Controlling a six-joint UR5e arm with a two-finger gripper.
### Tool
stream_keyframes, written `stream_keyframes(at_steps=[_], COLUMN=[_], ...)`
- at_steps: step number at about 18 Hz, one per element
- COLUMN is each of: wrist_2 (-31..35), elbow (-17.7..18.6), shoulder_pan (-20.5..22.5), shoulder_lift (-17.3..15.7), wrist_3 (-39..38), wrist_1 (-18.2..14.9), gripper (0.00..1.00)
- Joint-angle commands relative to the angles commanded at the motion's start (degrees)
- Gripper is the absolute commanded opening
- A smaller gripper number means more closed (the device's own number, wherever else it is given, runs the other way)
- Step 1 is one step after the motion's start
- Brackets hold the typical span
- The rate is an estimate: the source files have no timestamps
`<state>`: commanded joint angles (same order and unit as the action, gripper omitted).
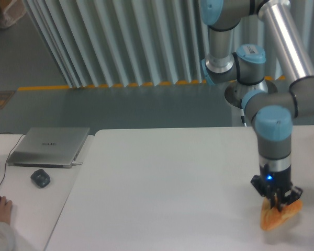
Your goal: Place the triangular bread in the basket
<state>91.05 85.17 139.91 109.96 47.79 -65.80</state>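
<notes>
At the right front of the white bench (162,178), the tool (278,203) points straight down with its dark fingers narrowed onto the top of the triangular bread (278,214); the grip appears firm, though the fingertips are too small to show exactly how they sit on the crust. The single golden-orange bun hangs tilted, one corner up toward the right and its lower point touching or just above the bench surface; which, I cannot tell. The one arm (275,141) descends from an elbow high at the right, wrist vertical, a small blue light glowing above the fingers. On the left stand one closed laptop (49,146), one dark mouse (40,178), and one person's hand (0,208) at the bench edge.
</notes>
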Motion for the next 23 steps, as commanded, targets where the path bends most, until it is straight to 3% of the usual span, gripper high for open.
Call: stream_keyframes(at_steps=[2,4,6,10,11,13,16,19,20,21,22,23], wrist_2=[2.7,12.1,19.5,29.0,33.2,38.1,44.1,46.5,48.2,48.6,48.7,48.6], elbow=[0.0,0.0,0.0,0.3,1.0,4.6,7.9,11.6,12.8,13.0,13.1,12.8], shoulder_pan=[2.5,5.1,6.9,10.1,11.3,13.0,13.2,12.9,13.0,13.1,13.0,12.9], shoulder_lift=[-2.5,-4.2,-5.2,-5.4,-5.5,-6.7,-7.1,-7.1,-7.0,-7.0,-7.0,-7.1], wrist_3=[9.8,21.9,30.0,43.9,51.0,63.1,68.6,68.0,68.0,68.5,68.6,68.4], wrist_1=[-6.4,-11.9,-13.7,-13.2,-13.0,-7.4,-5.5,-4.4,-3.7,-3.7,-3.7,-3.8], gripper=[0.0,0.0,0.0,0.0,0.0,0.0,0.0,0.0,0.1,0.43,0.99,1.0])
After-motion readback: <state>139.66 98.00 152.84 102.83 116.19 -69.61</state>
